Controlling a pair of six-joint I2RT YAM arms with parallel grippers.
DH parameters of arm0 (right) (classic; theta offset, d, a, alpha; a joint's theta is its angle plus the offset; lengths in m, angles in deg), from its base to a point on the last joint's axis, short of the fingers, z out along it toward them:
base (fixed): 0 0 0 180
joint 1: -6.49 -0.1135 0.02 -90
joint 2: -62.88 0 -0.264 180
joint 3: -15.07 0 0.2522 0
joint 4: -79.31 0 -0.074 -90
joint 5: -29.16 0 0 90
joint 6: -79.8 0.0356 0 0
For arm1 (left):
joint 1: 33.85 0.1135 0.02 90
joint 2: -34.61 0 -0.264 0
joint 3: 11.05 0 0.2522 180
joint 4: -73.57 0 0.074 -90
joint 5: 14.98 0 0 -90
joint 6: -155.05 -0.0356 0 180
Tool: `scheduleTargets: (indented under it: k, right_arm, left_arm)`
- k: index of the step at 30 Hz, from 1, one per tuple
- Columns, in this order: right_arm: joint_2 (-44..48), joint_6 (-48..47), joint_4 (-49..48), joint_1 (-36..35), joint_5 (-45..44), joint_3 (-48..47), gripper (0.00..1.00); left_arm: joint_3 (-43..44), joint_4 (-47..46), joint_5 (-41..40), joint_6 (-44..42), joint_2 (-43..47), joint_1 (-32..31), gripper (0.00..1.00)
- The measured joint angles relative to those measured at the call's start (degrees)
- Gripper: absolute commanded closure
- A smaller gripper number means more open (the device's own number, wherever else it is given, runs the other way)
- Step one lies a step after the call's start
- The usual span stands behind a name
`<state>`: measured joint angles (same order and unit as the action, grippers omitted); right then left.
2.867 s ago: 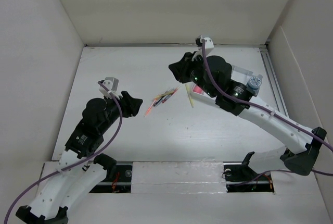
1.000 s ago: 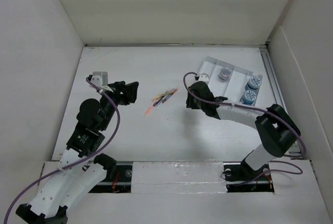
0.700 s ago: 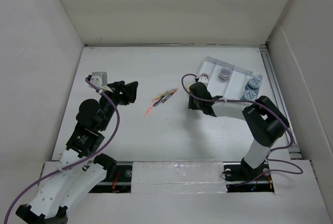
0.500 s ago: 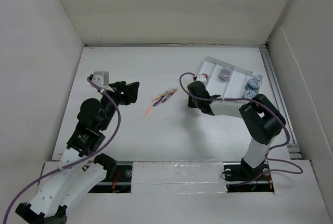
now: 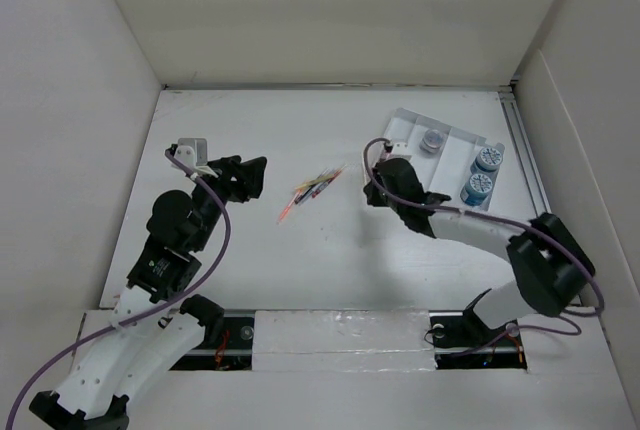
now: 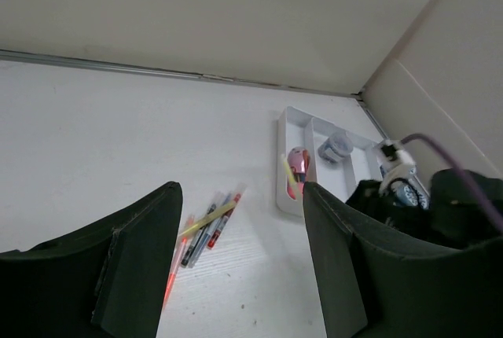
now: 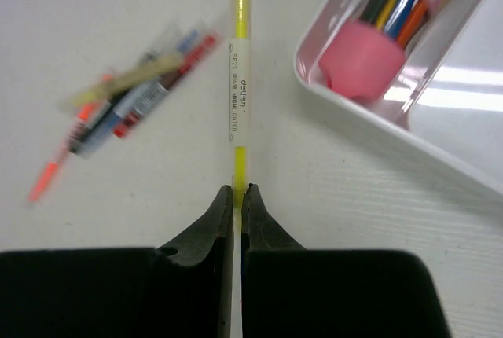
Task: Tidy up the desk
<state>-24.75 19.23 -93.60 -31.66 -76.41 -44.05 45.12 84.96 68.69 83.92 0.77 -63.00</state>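
The desk (image 5: pixel 300 260) is a white tabletop walled by white panels. My right gripper (image 5: pixel 374 188) is shut on a thin yellow pen (image 7: pixel 241 63), held low over the desk beside the left edge of a white compartmented tray (image 5: pixel 452 134); the jaws (image 7: pixel 237 190) pinch the pen's near end. The pen also shows in the left wrist view (image 6: pixel 288 171). A loose pile of pens (image 5: pixel 312 188) lies mid-desk, also seen in the left wrist view (image 6: pixel 204 232) and the right wrist view (image 7: pixel 130 106). My left gripper (image 5: pixel 250 178) is open and empty, left of the pile.
The tray's left compartment holds a pink bundle of pens (image 7: pixel 369 47). A grey-capped jar (image 5: pixel 432 140) and two blue-capped jars (image 5: pixel 486 158) stand in its other compartments. A metal rail (image 5: pixel 525 150) runs along the right wall.
My right arm has come down from over the tray, uncovering it, and its elbow has swung right; the gripper stays by the tray's left edge. My left gripper has shifted slightly up.
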Motion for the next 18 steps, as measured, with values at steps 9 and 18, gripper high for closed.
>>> scheduleTargets:
  k: [9,18]
  right_arm:
    - [17.20,4.96,-1.53,15.72,-1.01,6.05,1.00]
    - [17.81,8.09,3.65,34.07,7.98,12.28,1.00]
  left_arm:
    - [0.00,0.00,0.11,0.00,-0.04,0.00,0.42]
    - [0.00,0.00,0.24,0.00,0.02,0.00,0.42]
